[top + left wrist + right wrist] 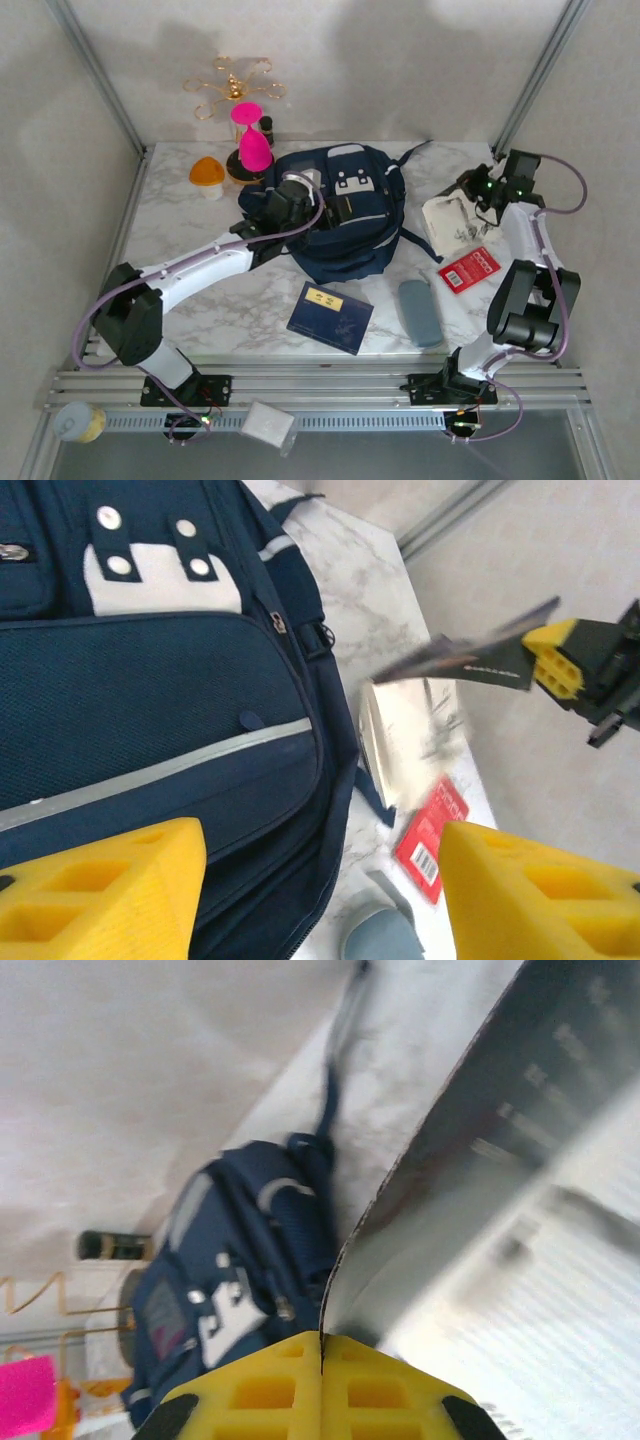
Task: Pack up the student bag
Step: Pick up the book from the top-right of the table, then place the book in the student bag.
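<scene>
1. Two black-and-white robot arms, the left arm (190, 270) and the right arm (525, 290), stand bolted to slotted aluminium rails (330, 385) at the near edge.
2. One small white block (268, 425) and one pale roll (75, 422) sit in front of those rails.
3. Nearest on the white, grey-veined marble tabletop (200, 320) lie one flat navy book with a yellow label (330, 317) and one grey-blue soft pencil case (420, 312), side by side but apart.
4. One red packet with white print (469, 268) lies farther back on the right, and one white booklet (448, 222) lies just behind it.
5. The right gripper (320, 1345) has its yellow fingers pinched tight on one thin grey sheet (500, 1110), raised above the white booklet. Whether the sheet belongs to the booklet cannot be told.
6. One student bag (350, 235), a large navy-blue fabric backpack with a white patch and a pale stripe, lies flat at mid-table with its front pocket up. The left gripper (320, 880) hangs over its left side with yellow fingers spread wide and nothing between them.
7. Behind the bag on the left stand one orange mushroom-shaped object (207, 175), one pink hourglass-shaped object hanging from a gold wire ornament with a dark base (252, 140) and one small dark bottle (266, 128). The gold wire ornament (232, 88) is farthest back.
8. Plain pale walls enclose the table, and two slanted metal posts (100, 75) frame the far corners.
</scene>
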